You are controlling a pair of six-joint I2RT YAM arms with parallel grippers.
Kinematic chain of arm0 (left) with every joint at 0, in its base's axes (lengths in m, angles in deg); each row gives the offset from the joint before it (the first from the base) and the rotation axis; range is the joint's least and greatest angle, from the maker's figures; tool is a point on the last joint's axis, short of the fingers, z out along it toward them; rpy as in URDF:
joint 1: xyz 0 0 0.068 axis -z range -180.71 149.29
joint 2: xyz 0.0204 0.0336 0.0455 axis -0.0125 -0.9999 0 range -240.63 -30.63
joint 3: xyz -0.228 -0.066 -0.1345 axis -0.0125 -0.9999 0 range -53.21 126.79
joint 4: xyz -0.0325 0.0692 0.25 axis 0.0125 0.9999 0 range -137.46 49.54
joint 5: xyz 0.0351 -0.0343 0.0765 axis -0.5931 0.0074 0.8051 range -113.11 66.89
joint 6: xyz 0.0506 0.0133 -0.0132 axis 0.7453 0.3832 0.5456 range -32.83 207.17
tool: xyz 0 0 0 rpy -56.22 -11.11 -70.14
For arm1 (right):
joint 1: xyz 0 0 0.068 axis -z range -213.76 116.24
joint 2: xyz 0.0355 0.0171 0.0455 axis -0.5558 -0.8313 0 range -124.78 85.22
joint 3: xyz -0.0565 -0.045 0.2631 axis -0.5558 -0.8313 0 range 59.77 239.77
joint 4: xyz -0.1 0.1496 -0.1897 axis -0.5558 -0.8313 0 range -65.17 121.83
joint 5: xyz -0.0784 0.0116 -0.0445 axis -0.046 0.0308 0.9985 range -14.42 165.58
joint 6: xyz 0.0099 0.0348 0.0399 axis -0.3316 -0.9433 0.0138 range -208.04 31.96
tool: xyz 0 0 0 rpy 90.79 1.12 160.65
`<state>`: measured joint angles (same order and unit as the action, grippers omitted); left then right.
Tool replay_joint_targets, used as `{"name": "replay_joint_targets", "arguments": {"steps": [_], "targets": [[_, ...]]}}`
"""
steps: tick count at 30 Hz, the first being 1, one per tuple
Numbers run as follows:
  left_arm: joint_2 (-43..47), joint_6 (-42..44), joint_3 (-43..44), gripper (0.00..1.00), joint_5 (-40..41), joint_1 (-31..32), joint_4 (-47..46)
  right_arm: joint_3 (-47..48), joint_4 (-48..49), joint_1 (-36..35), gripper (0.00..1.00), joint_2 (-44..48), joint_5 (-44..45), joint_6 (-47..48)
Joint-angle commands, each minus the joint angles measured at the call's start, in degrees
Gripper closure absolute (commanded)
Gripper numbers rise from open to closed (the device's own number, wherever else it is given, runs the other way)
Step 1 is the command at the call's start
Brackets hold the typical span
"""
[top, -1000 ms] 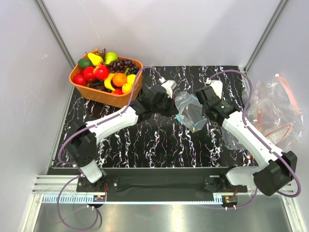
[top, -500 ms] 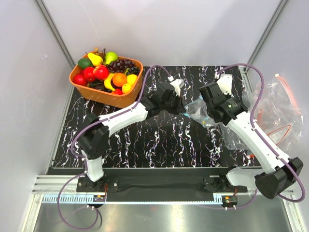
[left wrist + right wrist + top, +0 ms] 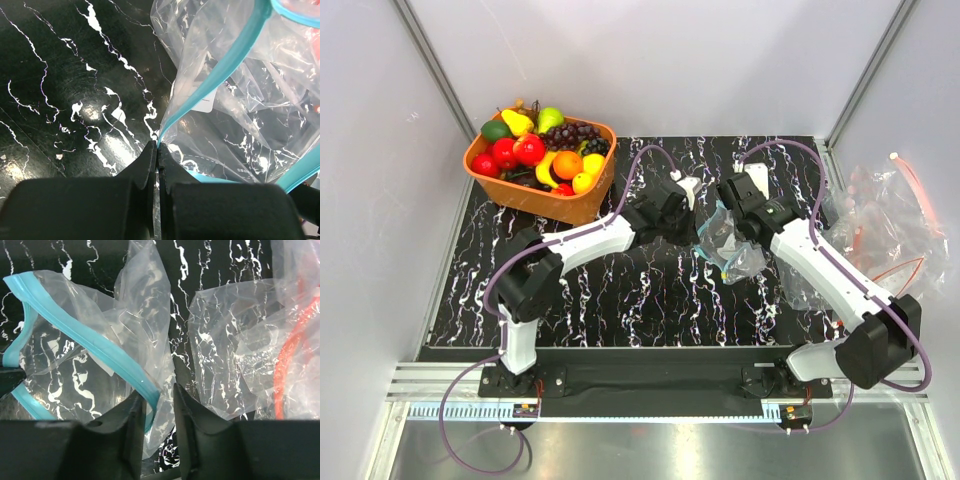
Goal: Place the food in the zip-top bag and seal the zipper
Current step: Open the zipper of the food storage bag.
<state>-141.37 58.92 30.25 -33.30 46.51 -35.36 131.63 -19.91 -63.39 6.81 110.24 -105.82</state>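
Note:
The zip-top bag (image 3: 732, 248) is clear with a light blue zipper (image 3: 227, 62) and hangs crumpled between my two grippers, right of the table's middle. My left gripper (image 3: 159, 147) is shut on the zipper strip at the bag's left corner. My right gripper (image 3: 157, 391) is slightly open, and the zipper's other end (image 3: 125, 362) lies between its fingers against the left one. The bag holds no fruit. The food, several red fruits (image 3: 517, 151), an orange one (image 3: 567, 163) and several yellow ones (image 3: 584, 182), lies in the orange basket (image 3: 545, 201) at the back left.
The basket also holds dark grapes (image 3: 572, 133), a green pear and a lime. A heap of clear bags with red-orange strips (image 3: 890, 225) lies at the right edge, and it also shows in the right wrist view (image 3: 287, 357). The table is black marble pattern (image 3: 620, 290).
Both grippers carried the bag to the right, then back a little to the left. The bag now hangs lower and more crumpled. The right gripper's jaws now stand apart around the strip.

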Motion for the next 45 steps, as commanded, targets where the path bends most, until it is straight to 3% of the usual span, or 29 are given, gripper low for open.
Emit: {"name": "replay_joint_targets", "arguments": {"steps": [1, 4, 10, 14, 20, 24, 27, 28, 32, 42, 45], "targets": [[2.89, 1.27, -0.76, 1.00, 0.44, -0.03, -2.78, -0.05, 2.61, -0.34, 0.64, 0.19, -2.40, 1.17], [3.33, 1.53, -0.75, 1.00, 0.09, -0.02, -2.61, -0.05, 2.88, -0.26, 0.57, -0.25, -2.92, 1.17], [4.04, 1.44, -0.93, 1.00, -0.53, -0.02, -2.96, -0.57, 3.93, -0.26, 0.56, -0.86, -6.43, 0.82], [2.99, 1.53, -0.06, 1.00, -0.53, -0.11, -2.34, 0.91, 1.92, -0.34, 0.90, -1.31, -7.15, 0.03], [1.32, 1.62, 0.47, 0.94, 0.35, -1.60, -2.34, 5.84, -4.50, -0.34, 0.99, 0.01, -4.34, -1.64], [0.44, 2.76, 1.88, 0.86, 2.63, -2.40, -0.33, 7.51, -8.01, -0.34, 1.00, -0.69, -1.26, -2.08], [0.43, 3.55, 2.58, 0.70, 3.52, -2.75, 0.91, 7.51, -8.55, -0.34, 1.00, -1.39, -0.99, -2.35], [0.96, 3.81, 2.24, 0.60, 3.17, -2.84, 0.91, 7.34, -8.46, -0.34, 1.00, -1.74, -1.08, -2.26], [4.38, 4.69, 0.22, 0.39, 0.01, -2.93, -1.37, 7.16, -7.40, -0.43, 0.99, -2.80, -1.78, -2.08], [16.60, 4.96, -3.12, 0.04, 0.78, -8.01, 2.57, 6.11, -5.83, -0.34, 0.96, -5.17, -2.74, -1.91], [20.55, 5.05, -4.88, 0.03, 3.95, -11.26, 4.59, 5.84, -5.12, -0.34, 0.96, -4.73, -3.63, -1.21]]}}
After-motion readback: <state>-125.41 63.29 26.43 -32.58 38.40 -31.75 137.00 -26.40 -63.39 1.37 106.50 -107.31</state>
